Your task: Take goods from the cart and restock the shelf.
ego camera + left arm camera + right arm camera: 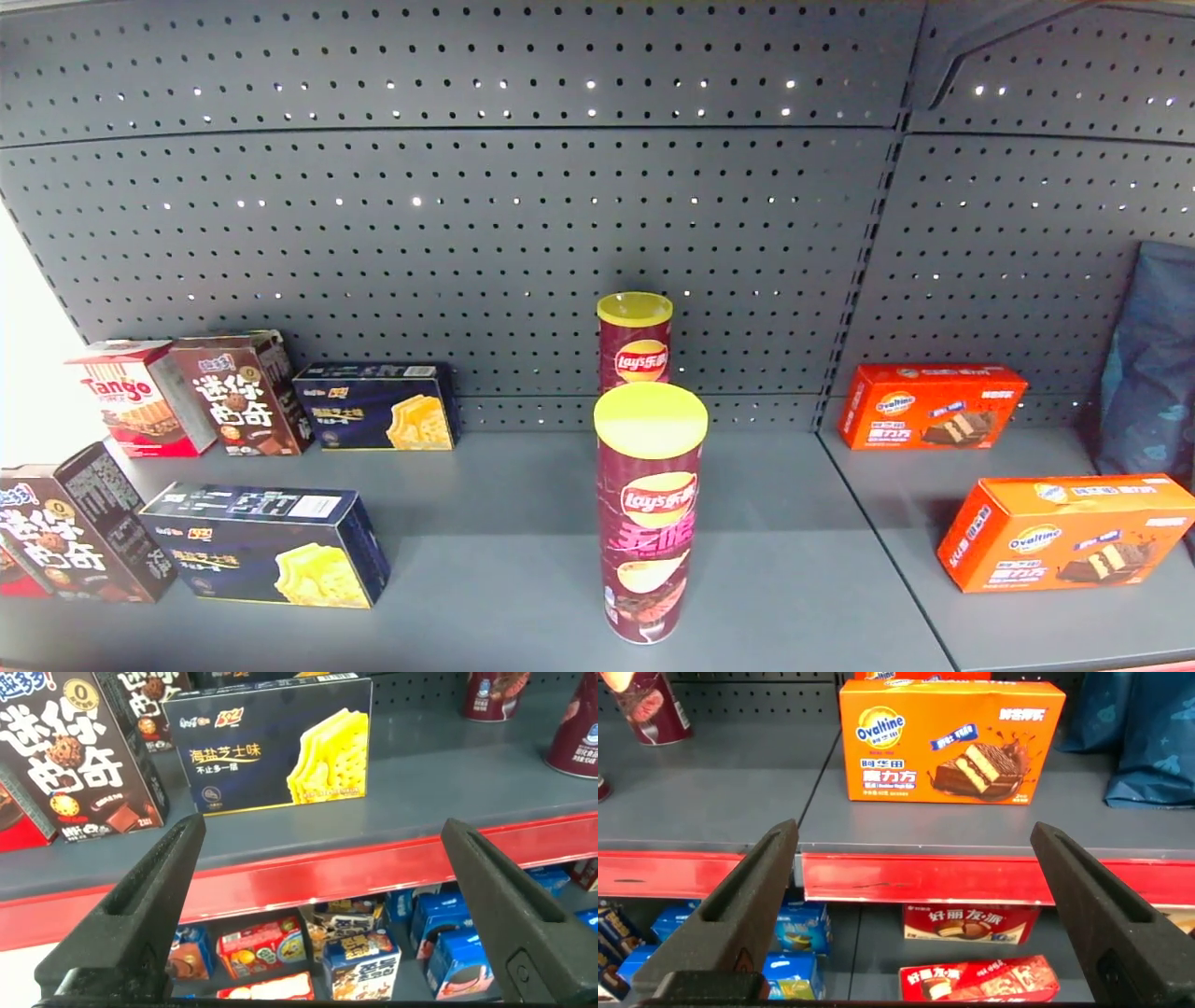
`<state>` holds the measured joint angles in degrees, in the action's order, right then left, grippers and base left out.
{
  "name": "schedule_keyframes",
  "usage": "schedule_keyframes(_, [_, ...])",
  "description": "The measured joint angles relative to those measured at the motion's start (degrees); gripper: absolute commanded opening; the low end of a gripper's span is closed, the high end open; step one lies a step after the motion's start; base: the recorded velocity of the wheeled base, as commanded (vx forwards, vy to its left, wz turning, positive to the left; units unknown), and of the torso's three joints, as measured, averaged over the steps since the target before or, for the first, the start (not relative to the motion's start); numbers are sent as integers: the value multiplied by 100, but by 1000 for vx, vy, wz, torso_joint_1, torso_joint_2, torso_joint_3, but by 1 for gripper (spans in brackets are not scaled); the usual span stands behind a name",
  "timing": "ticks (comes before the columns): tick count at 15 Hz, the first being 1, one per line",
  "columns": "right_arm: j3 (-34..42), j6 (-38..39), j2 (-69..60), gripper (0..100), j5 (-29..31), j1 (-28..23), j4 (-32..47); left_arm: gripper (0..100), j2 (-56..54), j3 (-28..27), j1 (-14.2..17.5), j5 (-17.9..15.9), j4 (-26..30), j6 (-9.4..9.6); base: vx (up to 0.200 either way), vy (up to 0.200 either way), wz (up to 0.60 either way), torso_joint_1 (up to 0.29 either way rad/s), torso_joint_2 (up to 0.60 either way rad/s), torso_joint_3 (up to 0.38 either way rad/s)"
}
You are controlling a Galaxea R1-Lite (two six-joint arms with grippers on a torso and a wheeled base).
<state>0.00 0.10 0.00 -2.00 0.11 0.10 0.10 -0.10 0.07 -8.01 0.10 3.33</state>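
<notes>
"Front chip can [651,513] stands upright on the shelf [485,551], near its front edge. Second can [635,341] is directly behind it, against the pegboard back."

"Noted. Grippers?"

"Left gripper [322,829] has its fingers spread wide, level with the red shelf lip [308,873] and facing the dark blue cracker box [276,747]. Right gripper [913,833] is likewise spread, before the orange cake box [948,742]."

"Other stock?"

"Far left: brown cookie box [79,532] at the front, red wafer box [140,397] at the back. Right bay: second orange box [929,406], further back."
</notes>
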Motion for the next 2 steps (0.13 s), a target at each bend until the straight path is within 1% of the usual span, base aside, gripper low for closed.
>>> schedule_keyframes(2, [0,-7,0,100,1,2,0,100,0,0,0,2,0,0,0,0,0,0,0,0])
